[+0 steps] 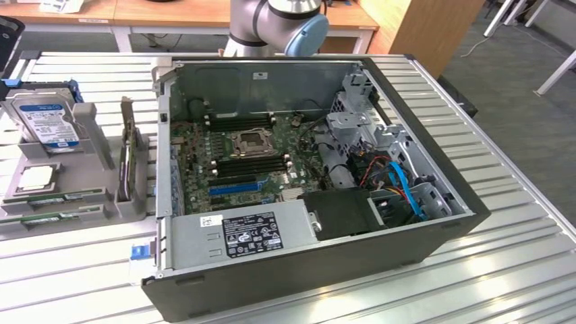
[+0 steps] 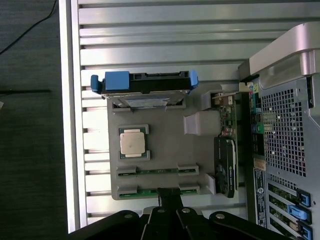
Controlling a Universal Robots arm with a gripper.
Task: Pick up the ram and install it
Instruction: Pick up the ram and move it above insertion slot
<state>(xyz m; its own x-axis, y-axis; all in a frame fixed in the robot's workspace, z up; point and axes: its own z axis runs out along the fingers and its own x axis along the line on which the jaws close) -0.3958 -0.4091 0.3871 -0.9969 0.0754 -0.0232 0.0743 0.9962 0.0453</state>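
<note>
Two ram sticks, long thin green boards, lie side by side in slots of a grey holder tray (image 2: 165,127): one ram stick (image 2: 157,170) (image 1: 56,197) and a second ram stick (image 2: 147,192) (image 1: 40,218) at the tray's edge. My gripper (image 2: 168,196) hangs high above the tray, over the second stick, its black fingers together and holding nothing. The open computer case (image 1: 315,169) shows the green motherboard (image 1: 243,152) with dark memory slots (image 1: 252,162) beside the processor socket. The arm's base joint (image 1: 274,23) stands behind the case.
The tray (image 1: 99,196) also carries a hard drive with a blue-and-white label (image 1: 45,121) (image 2: 145,87), a processor chip (image 1: 36,177) (image 2: 133,142) and an upright card (image 1: 131,162) (image 2: 226,160). The case stands on a ribbed metal table (image 1: 504,256), at the tray's side towards the exterior view's right.
</note>
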